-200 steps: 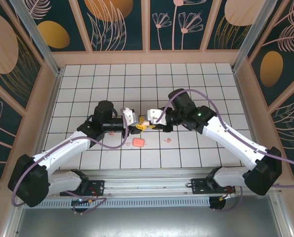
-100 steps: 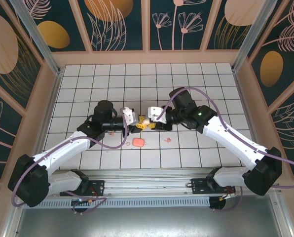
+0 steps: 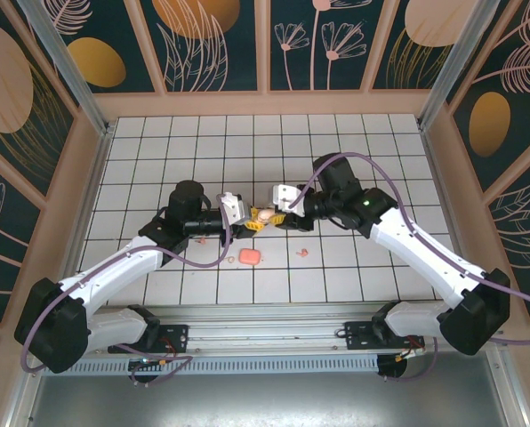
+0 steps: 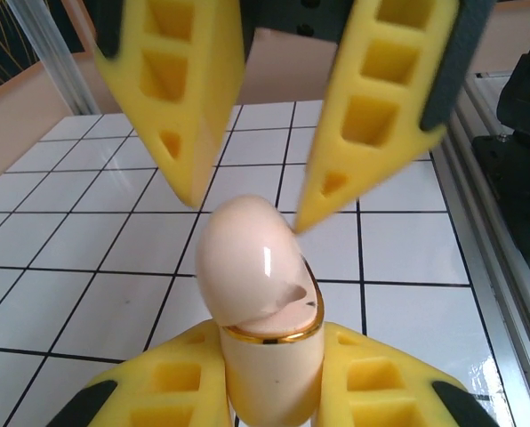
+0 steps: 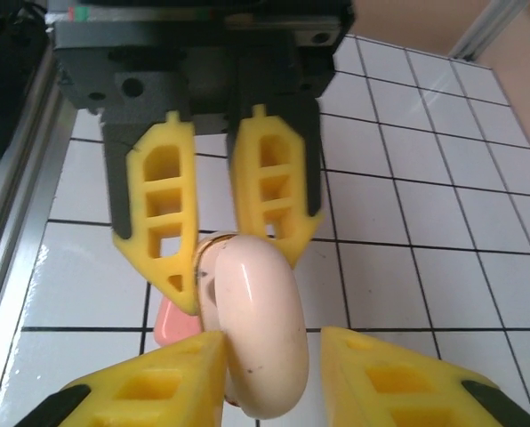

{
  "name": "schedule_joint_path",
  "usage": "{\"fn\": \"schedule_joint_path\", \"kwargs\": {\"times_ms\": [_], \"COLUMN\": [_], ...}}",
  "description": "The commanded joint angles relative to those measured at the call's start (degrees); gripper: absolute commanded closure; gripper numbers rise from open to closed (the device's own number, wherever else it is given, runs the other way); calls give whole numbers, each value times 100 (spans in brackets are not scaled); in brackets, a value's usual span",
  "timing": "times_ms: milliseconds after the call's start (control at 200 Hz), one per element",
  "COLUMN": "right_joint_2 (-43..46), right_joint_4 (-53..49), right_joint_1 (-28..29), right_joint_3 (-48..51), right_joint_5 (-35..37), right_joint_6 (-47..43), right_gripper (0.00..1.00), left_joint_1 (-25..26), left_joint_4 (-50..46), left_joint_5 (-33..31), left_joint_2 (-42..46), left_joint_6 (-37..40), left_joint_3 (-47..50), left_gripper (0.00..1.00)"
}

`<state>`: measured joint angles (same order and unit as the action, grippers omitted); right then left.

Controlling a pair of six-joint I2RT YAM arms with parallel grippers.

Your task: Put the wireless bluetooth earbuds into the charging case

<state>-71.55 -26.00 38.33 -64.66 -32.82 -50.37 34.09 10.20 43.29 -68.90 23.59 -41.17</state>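
Nearest you on the white grid table (image 3: 381, 267), the salmon-pink piece (image 3: 250, 257) lies flat. One earbud (image 3: 304, 253) lies loose to its right, well apart from both claws. Just beyond them the two arms meet nose to nose. Your left gripper (image 3: 244, 224) is clamped tight on the charging case (image 4: 270, 360). Its yellow fingers (image 4: 123, 396) press either side of the cream base, so the case hangs above the table between the two claws. The lid (image 4: 247, 262) is hinged open and tilted, with a gold rim showing under it. Your right gripper (image 3: 275, 216) stands part open, its fingertips (image 4: 185, 169) straddling the lid. One tip sits against the lid and the other shows a gap, so that claw has hold of nothing. Beyond, the grid runs to the patterned back wall (image 3: 265, 44).
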Motion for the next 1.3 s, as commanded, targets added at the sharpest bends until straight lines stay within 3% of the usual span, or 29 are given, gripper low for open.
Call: {"fn": "schedule_joint_path", "kwargs": {"times_ms": [0, 315, 596, 836, 1106, 1296], "right_joint_2": [145, 139, 359, 640, -176, -1465], "right_joint_4": [572, 809, 1200, 1983, 1113, -309], "right_joint_1": [-96, -159, -369, -662, -935, -949], "right_joint_3": [31, 146, 359, 622, -56, -1279], "right_joint_5": [111, 96, -251, -678, 698, 1572], "right_joint_6": [201, 375, 826, 2159, 3854, 4647], "right_gripper": [67, 68, 65, 61, 61, 63], "left_joint_1": [30, 26, 25, 0, -750, -1183], "left_joint_4": [-11, 263, 1543, 2821, 4645, 5240], "left_joint_5": [257, 417, 619, 316, 296, 137], "left_joint_2": [9, 93, -9, -339, -812, -826], "left_joint_6": [38, -87, -812, -1394, -2698, -3199], "left_joint_3": [-44, 61, 526, 976, 1684, 2135], "left_gripper": [84, 84, 85, 88, 88, 88]}}
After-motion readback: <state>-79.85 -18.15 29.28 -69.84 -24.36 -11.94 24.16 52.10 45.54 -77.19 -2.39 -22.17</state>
